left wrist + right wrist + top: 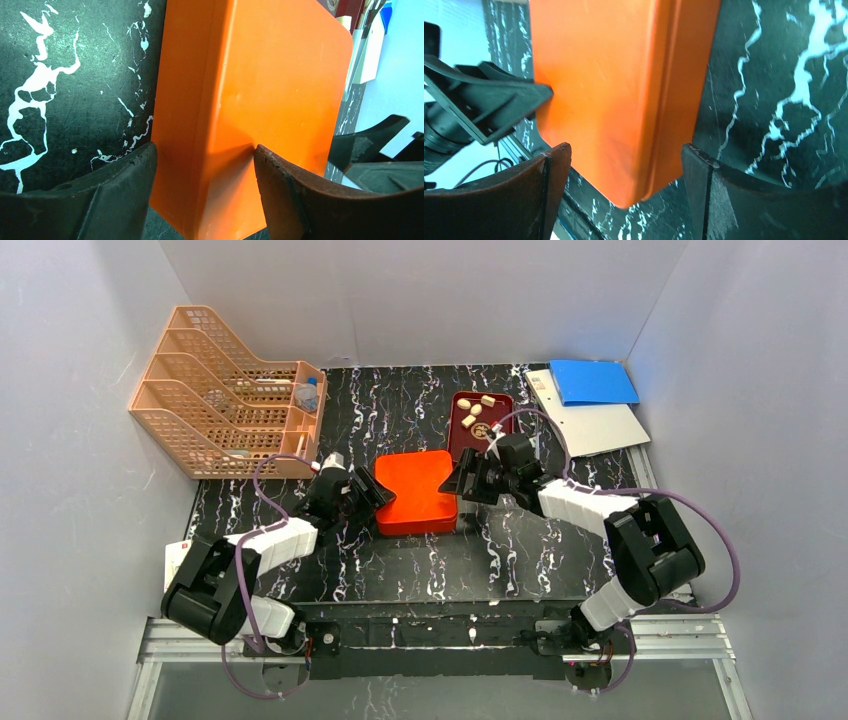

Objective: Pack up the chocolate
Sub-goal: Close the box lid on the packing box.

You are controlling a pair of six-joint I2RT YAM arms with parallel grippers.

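Note:
The orange-red box (418, 491) lies in the middle of the table with a plain flat face up. Behind it, the dark red tray (458, 440) holds several pale chocolate pieces (470, 414). My left gripper (372, 490) is open and straddles the box's left edge. In the left wrist view (202, 147) one fingertip touches the box's side and the other touches its top (270, 75). My right gripper (455, 480) is open and straddles the box's right edge; in the right wrist view (624, 147) its fingers stand clear of the box (614, 75).
A peach plastic organizer (225, 390) stands at the back left with small items in its end bins. A blue folder (592, 381) and white sheets (600, 427) lie at the back right. A white card (176, 558) lies by the left arm.

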